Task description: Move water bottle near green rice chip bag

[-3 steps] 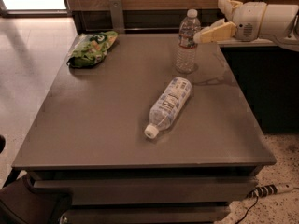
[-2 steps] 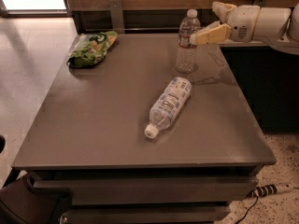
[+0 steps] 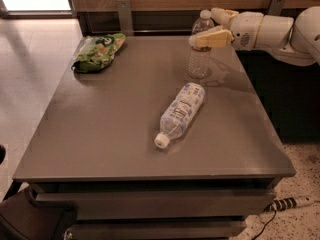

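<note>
- Movement over the last second lay all in the arm (image 3: 270, 29): we saw it slide left from the table's right rear edge, carrying the jaws up to the water bottle (image 3: 199, 54).
- At this moment the jaws stood apart, one in front of the bottle's shoulder and one behind its white cap, with the neck between them. We could not tell whether either one was touching the plastic.
- The water bottle itself had not shifted. It stood upright near the right rear of the table (image 3: 100, 134), well apart from the green bag (image 3: 100, 51) lying at the left rear corner.
- A fatter bottle (image 3: 181, 111) lay on its side near the middle of the table, cap toward the front edge, and had stayed where it was.
- We judged that the approach was about finished and the grasp was the step in hand. None of the carrying was done.
- We thought the next move called for closing on the neck, lifting, and crossing the rear of the table to the left.
- A grip that high on a tall, light bottle could tip it if the jaws closed off-centre.
</note>
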You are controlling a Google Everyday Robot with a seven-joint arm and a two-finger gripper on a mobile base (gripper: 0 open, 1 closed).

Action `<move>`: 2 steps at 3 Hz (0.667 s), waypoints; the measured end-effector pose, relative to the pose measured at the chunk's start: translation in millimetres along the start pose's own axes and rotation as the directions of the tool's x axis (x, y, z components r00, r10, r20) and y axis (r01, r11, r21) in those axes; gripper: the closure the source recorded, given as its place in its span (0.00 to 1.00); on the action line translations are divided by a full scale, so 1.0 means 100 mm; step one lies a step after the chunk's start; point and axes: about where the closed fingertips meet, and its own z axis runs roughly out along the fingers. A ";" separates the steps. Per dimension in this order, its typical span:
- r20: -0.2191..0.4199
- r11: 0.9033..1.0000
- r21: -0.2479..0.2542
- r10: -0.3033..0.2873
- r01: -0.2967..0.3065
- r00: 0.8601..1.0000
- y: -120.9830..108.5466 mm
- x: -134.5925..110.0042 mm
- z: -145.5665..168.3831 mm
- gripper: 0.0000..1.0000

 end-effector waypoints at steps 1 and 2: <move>0.002 1.000 -0.004 0.002 -0.002 1.000 0.02 0.01 0.04 0.40; 0.002 1.000 -0.009 0.002 -0.002 1.000 0.03 0.00 0.07 0.64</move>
